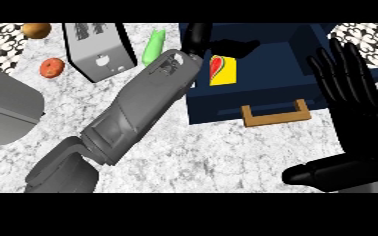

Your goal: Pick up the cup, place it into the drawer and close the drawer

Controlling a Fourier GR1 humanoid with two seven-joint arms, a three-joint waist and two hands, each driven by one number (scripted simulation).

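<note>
My left forearm (140, 110) reaches diagonally from near left to far centre, its hand (221, 45) far out with fingers curled, while my right hand (343, 95) rests open at the right edge, fingers pointing far.

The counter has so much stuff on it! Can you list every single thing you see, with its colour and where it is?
Drawer: one, dark blue with a tan handle, open, upper right.
Cup: one, yellow with a red mark, in the drawer's left part.
Toaster: one, silver, upper left.
Bottle-like thing: one, green, right of the toaster.
Round fruits: two, orange-brown top left, reddish below it.
Grey appliance: one, left edge.
Counter: one, white marbled.
Left hand: black, above the cup.
Right hand: black, open, right edge.
</note>
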